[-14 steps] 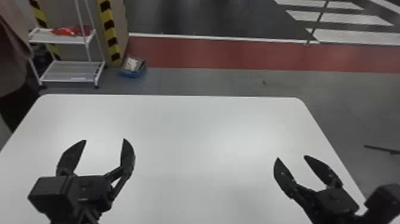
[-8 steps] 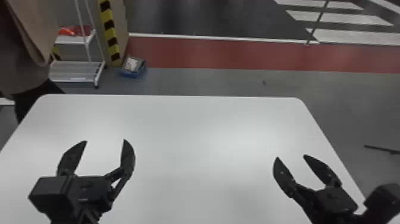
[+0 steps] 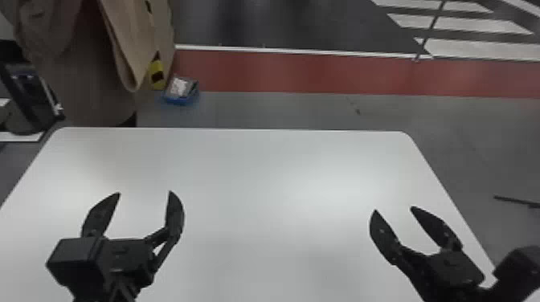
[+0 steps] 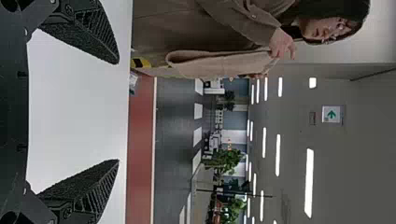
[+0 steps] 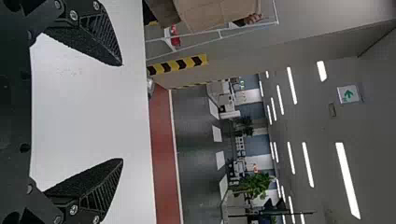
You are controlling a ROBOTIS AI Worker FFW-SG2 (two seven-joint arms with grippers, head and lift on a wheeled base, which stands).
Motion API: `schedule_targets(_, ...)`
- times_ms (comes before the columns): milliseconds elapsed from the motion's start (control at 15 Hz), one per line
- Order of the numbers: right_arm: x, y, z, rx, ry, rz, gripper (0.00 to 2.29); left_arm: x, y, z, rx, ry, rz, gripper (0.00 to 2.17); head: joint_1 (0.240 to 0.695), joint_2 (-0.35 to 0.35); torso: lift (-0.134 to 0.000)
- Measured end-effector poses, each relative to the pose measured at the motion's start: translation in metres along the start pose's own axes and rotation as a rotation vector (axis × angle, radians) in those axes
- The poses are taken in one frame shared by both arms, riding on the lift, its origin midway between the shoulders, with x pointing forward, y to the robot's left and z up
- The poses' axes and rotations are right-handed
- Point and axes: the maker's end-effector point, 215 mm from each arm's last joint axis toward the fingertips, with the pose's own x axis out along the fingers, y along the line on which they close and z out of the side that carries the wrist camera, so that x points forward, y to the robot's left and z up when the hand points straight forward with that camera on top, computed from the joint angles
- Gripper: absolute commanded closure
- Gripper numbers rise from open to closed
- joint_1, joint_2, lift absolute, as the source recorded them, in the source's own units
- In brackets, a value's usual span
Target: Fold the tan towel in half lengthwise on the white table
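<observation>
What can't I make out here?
- Tan towel, head view: upper part cut off by top edge.
- White table, head view: near side cut off by bottom edge.
- Left arm, head view: remainder cut off by bottom edge.
- Blue tray, head view: contents too small to tell.

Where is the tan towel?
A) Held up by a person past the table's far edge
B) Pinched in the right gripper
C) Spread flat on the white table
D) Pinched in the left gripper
A: the tan towel hangs from a person's hand beyond the far left of the white table, while the left gripper and right gripper are open with nothing between their fingers.
</observation>
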Motion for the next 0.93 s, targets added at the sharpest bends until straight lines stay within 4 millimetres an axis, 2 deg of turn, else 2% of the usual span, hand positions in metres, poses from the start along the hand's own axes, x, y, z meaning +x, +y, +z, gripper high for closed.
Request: schedule_targets(933, -0.004, 0.001, 0.000, -0.007, 0.002, 0.013, 0.16, -0.005, -0.016, 0.002, 0.003, -0.003, -0.026, 0.13, 0.695, -0.127, -0.057)
